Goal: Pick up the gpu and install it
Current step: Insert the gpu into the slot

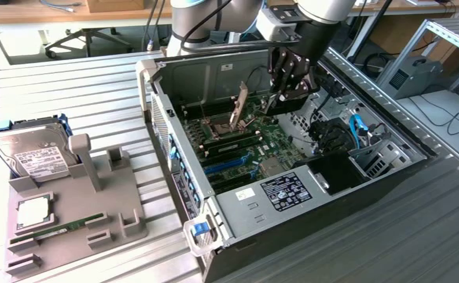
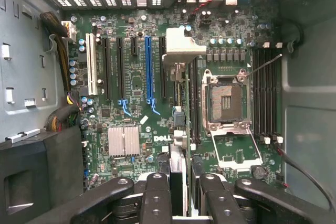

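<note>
Silver bracket leading, the gpu [image 2: 178, 103] hangs edge-on, pinched by the gripper [image 1: 280, 99] over the motherboard [image 2: 131, 129] slots.

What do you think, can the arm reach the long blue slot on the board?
Probably yes. The case is open, the blue slot lies bare, and the arm has its jaws over the board nearby. They are shut on the gpu, though.

open case top [image 1: 237, 59] clear above motherboard [image 2: 131, 77], drive cage [image 1: 370, 153] and cables [image 1: 359, 127] crowding one end
</note>
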